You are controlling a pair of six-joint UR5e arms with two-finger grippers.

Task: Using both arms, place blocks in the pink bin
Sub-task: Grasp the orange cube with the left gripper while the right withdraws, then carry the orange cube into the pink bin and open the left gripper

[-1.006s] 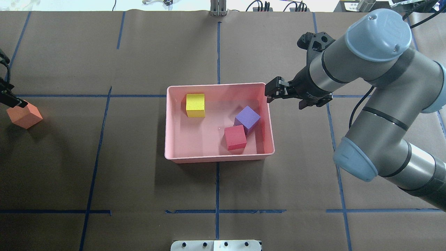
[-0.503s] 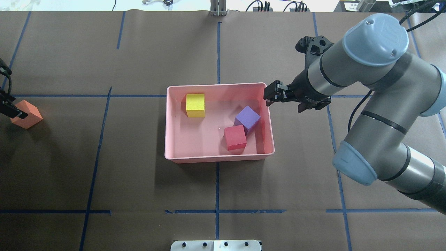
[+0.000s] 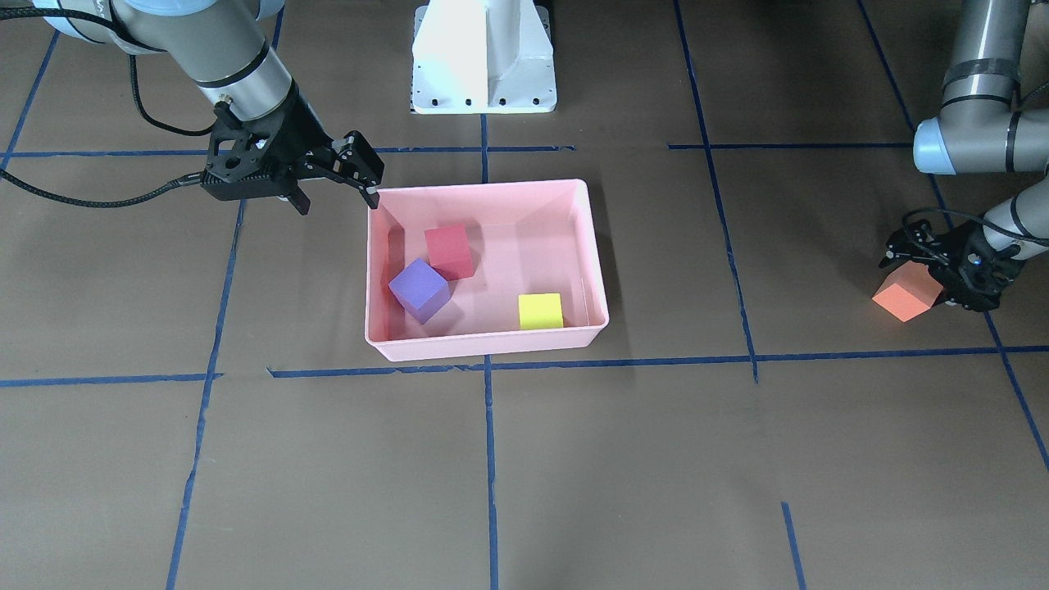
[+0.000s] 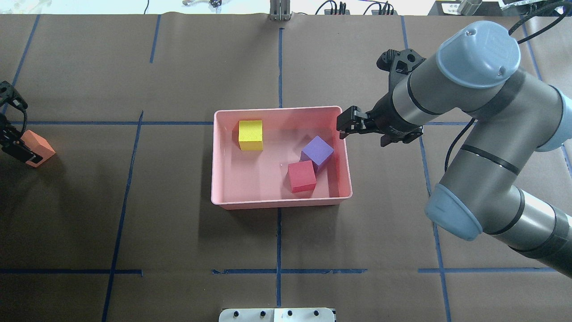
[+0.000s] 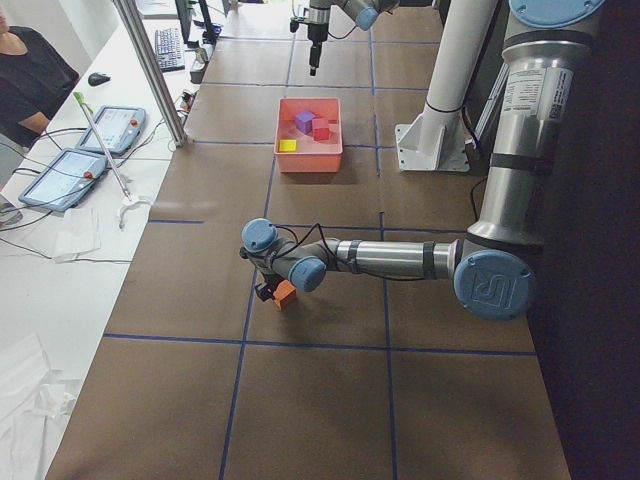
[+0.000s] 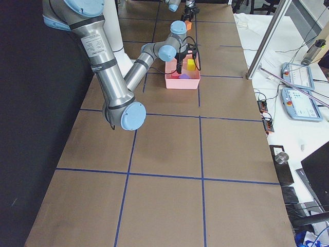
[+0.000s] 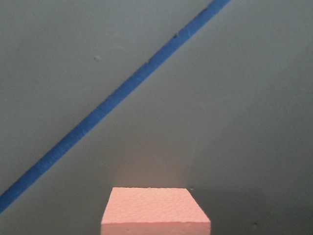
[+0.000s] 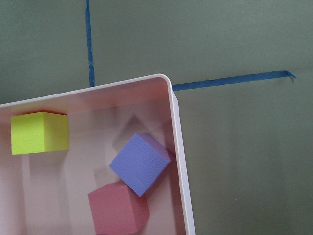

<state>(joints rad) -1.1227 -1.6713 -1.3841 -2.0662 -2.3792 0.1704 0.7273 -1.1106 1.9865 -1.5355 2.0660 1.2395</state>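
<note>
The pink bin (image 4: 214,156) stands mid-table and holds the yellow-green block (image 4: 250,134), the purple block (image 4: 317,151) and the red block (image 4: 301,175); purple and red touch. My right gripper (image 4: 342,127) is open and empty, hovering over the bin's far right corner. Its wrist view shows the bin rim (image 8: 178,147) and the same three blocks. The orange block (image 4: 42,150) lies on the table at the far left. My left gripper (image 4: 20,147) is down at it, jaws apart on either side. The left wrist view shows the orange block (image 7: 155,210) at its bottom edge.
The white pedestal (image 3: 483,57) stands on the robot's side of the bin. Blue tape lines (image 4: 279,241) cross the brown table cover. An operator (image 5: 30,80) and tablets (image 5: 60,175) are beside the table in the exterior left view.
My left gripper has come down over the orange block and now covers its left part; the block has stayed put. My right gripper has held almost still over the bin's corner.
</note>
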